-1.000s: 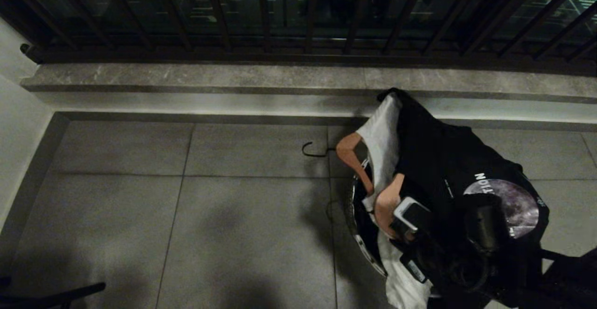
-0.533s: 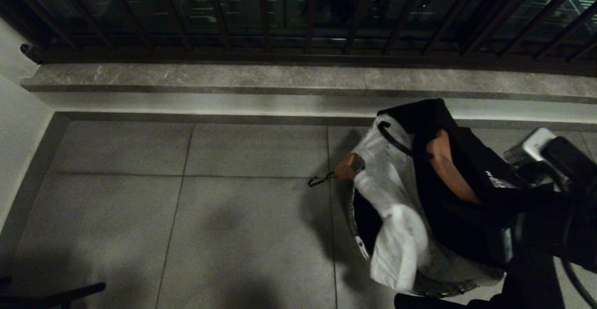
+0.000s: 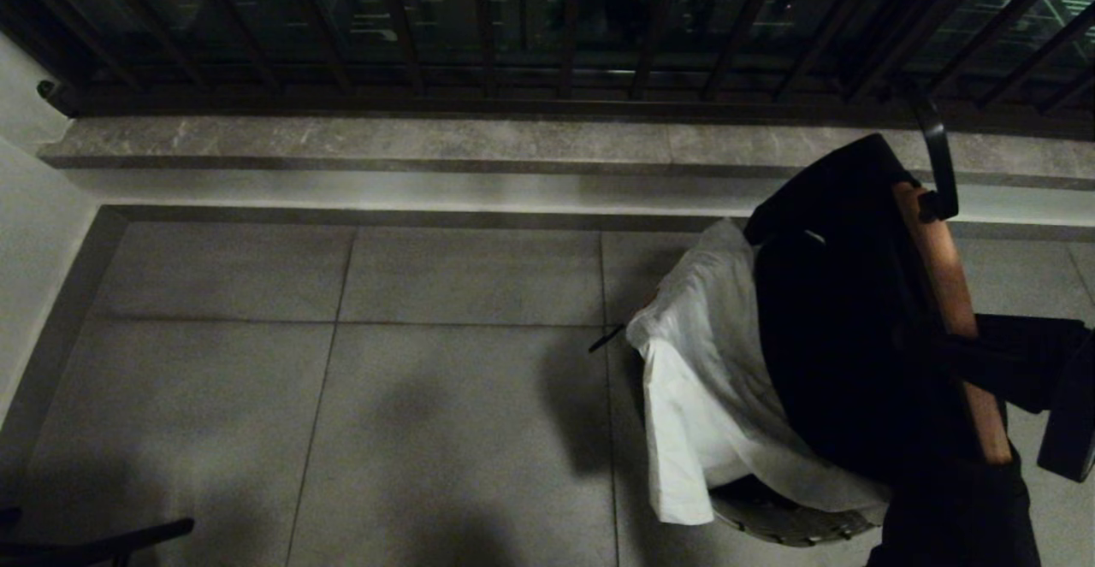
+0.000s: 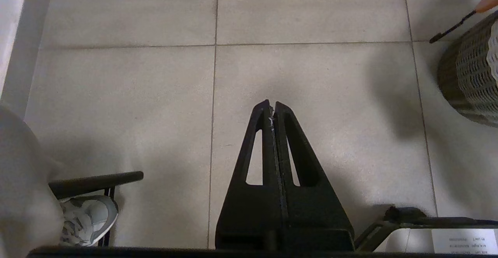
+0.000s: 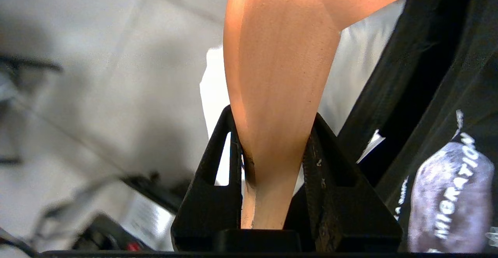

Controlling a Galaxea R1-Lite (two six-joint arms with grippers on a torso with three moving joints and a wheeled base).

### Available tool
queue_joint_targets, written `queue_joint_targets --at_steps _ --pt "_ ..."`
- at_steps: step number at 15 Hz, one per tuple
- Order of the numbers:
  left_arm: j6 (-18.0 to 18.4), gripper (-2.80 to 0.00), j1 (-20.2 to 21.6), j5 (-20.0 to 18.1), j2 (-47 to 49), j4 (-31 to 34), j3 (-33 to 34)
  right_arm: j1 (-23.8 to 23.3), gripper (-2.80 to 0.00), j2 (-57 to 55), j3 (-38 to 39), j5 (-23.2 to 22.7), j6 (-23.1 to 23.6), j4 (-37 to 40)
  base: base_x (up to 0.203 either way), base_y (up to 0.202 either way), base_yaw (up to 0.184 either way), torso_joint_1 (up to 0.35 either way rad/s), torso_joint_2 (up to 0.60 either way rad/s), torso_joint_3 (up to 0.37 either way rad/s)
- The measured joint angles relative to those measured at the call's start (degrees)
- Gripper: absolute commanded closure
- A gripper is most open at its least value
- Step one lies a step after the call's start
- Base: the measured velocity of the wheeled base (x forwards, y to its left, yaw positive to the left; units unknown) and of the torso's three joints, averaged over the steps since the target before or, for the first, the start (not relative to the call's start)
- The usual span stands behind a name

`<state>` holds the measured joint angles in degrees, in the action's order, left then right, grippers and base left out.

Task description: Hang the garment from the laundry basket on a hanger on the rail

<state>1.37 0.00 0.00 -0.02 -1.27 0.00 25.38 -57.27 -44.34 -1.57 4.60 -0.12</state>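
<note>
My right hand [image 5: 272,164] clamps wooden hanger [image 5: 280,75] w/ black tee [image 3: 821,336]: stiff, light; cloth floppy. Left hand [image 4: 272,108] shut, empty.

- Smooth, satiny orange-brown wooden hanger [image 5: 280,75] with fine grain, its dark hook [image 3: 937,152] looking like glossy metal.
- Soft matt black cloth T-shirt [image 3: 838,345] with a mottled printed moon patch [image 5: 447,195].
- Plain white cloth garment [image 3: 701,379], matt and lightly creased.
- Round grey woven laundry basket [image 4: 472,75], an open, rough lattice.
- Matt black plastic right pincer [image 5: 272,164] with ribbed inner faces; the left pincer [image 4: 272,110] looks the same.
- Large grey floor tiles [image 3: 428,276], finely speckled and dull.
- Polished grey stone ledge [image 3: 385,139] with veining below dark metal balcony bars [image 3: 479,28].
</note>
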Motion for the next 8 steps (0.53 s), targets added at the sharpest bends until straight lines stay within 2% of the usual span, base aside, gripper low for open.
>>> queue_joint_targets --at_steps 3,8 --pt "0.0 0.00 0.0 0.0 0.0 0.0 0.0 0.0 0.00 2.1 -4.6 -0.2 -2.2 3.2 0.000 0.000 0.000 0.000 0.00 0.000" --pt "-0.4 0.00 0.0 0.0 0.0 0.0 0.0 0.0 0.00 4.5 -21.0 -0.2 -3.0 15.9 0.000 0.000 0.000 0.000 0.00 0.000"
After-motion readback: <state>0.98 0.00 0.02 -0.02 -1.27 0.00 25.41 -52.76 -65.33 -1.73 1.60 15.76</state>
